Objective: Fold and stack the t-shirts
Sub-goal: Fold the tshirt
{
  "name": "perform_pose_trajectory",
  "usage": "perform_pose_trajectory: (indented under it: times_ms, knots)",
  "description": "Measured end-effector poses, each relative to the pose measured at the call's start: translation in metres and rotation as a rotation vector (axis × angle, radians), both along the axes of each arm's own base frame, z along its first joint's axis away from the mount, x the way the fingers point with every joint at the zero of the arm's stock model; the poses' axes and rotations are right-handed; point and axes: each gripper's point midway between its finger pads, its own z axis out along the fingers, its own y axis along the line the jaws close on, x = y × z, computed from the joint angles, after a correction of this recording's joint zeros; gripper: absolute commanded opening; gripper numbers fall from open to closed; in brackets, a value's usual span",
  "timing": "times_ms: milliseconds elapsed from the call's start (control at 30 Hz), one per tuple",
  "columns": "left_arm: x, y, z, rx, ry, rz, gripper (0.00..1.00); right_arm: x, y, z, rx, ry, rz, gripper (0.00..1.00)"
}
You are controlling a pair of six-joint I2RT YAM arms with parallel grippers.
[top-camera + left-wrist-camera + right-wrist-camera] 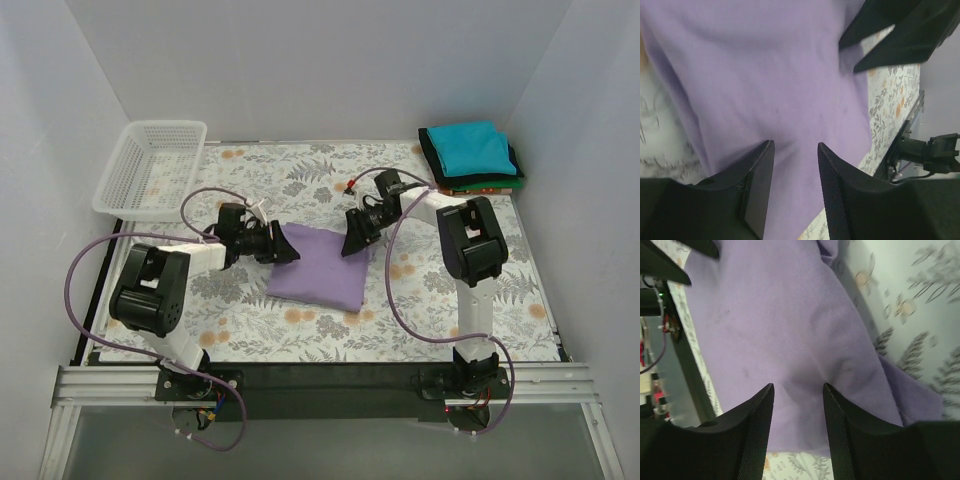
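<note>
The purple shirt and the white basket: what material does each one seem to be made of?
The lavender t-shirt seems to be soft cloth with a matte finish, perhaps cotton: it lies in soft creases and folds in the wrist views. The white basket seems to be moulded plastic, slightly glossy: its walls and floor are a stiff, regular open mesh.

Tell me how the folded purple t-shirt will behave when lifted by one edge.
Likely floppy: the purple t-shirt shows soft creases and rumpled edges in the right wrist view, so its layers would probably sag and unfold. Probably light: thin cloth, lying flat.
</note>
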Motion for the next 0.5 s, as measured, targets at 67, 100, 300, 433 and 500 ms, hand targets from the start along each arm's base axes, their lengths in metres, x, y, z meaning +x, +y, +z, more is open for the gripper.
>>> perform_pose_trajectory:
  times_ms: [67,100,300,433,500]
  knots:
    - [-0.017,0.002,-0.016,-0.017,0.089,0.034,0.38,0.014,0.001,0.001,-0.013,-0.048,0.007,0.49]
    - [-0.026,0.003,-0.022,-0.028,0.123,0.044,0.39,0.023,0.001,0.002,-0.026,-0.085,0.013,0.49]
    - [-0.042,0.001,-0.006,-0.08,0.13,0.019,0.47,0.044,0.0,0.023,-0.026,-0.228,0.043,0.57]
    - [-0.013,0.0,0.048,-0.085,-0.085,0.0,0.52,0.051,-0.005,0.053,-0.027,-0.304,0.028,0.64]
    - [0.007,0.006,0.069,-0.073,-0.174,0.015,0.52,0.061,-0.007,0.065,-0.037,-0.353,0.012,0.65]
